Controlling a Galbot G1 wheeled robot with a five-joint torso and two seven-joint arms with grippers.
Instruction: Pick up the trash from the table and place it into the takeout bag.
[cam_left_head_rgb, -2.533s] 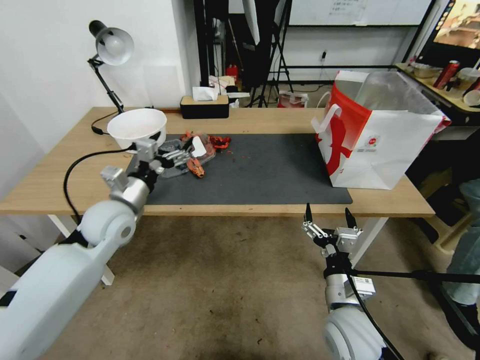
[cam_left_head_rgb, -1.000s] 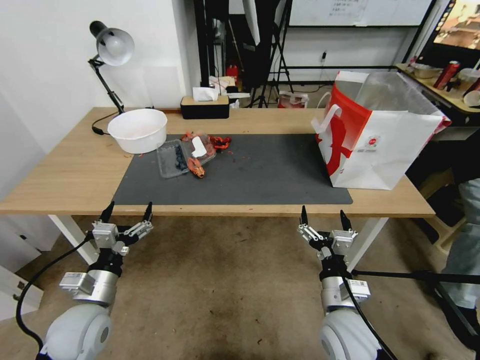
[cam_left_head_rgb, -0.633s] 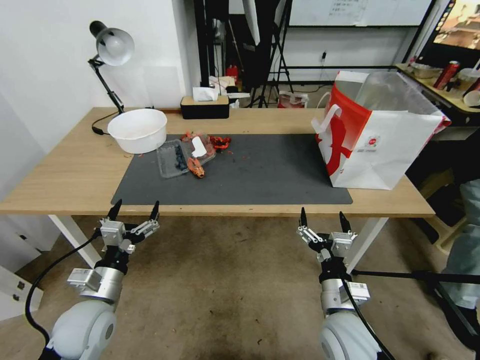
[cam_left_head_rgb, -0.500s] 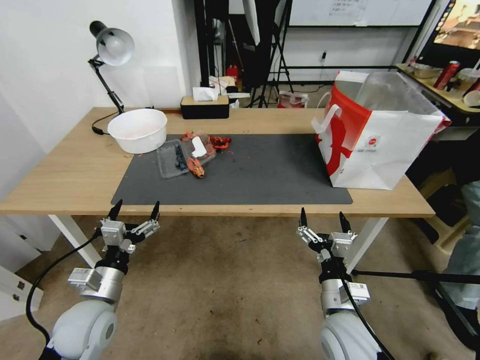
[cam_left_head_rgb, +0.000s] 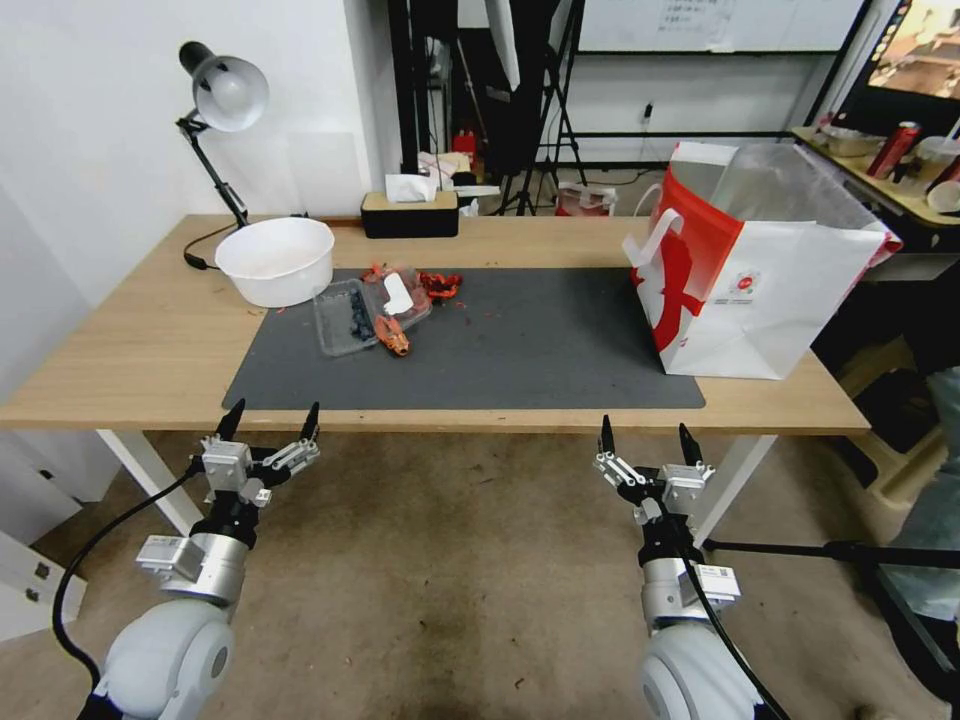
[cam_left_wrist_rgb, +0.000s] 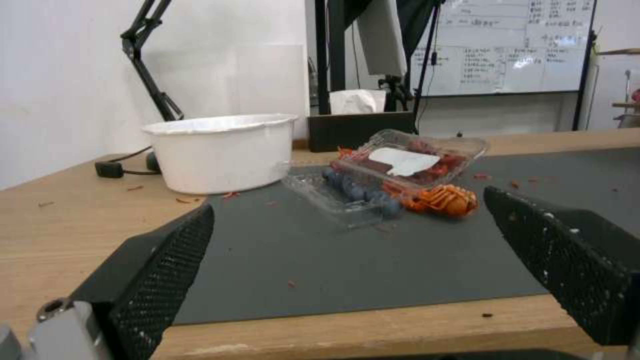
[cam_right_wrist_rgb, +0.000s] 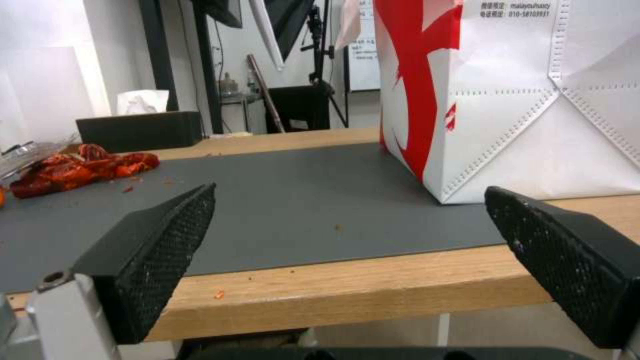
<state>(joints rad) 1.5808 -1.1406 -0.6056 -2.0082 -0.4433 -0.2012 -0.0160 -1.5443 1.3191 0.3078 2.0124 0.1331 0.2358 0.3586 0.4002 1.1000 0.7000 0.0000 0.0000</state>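
The trash lies at the left of the table (cam_left_head_rgb: 130, 350): a white bowl (cam_left_head_rgb: 275, 260) (cam_left_wrist_rgb: 223, 150), a clear plastic box (cam_left_head_rgb: 370, 312) (cam_left_wrist_rgb: 393, 170) with dark berries and food scraps, and red shell scraps (cam_left_head_rgb: 438, 284) (cam_right_wrist_rgb: 80, 167). The takeout bag (cam_left_head_rgb: 760, 290) (cam_right_wrist_rgb: 533, 100), white with a red side, stands upright at the right end of the dark mat (cam_left_head_rgb: 520, 350). My left gripper (cam_left_head_rgb: 271, 422) (cam_left_wrist_rgb: 347, 250) hangs open in front of the table's front edge, facing the bowl and box. My right gripper (cam_left_head_rgb: 645, 432) (cam_right_wrist_rgb: 347, 210) is open too, in front of the front edge near the bag.
A desk lamp (cam_left_head_rgb: 222, 95) stands at the table's back left and a black tissue box (cam_left_head_rgb: 410, 212) at the back middle. A side table with cans (cam_left_head_rgb: 895, 150) is behind the bag. A black stand leg (cam_left_head_rgb: 830, 550) runs along the floor at right.
My left arm drew back in front of the front edge. The right arm has barely moved.
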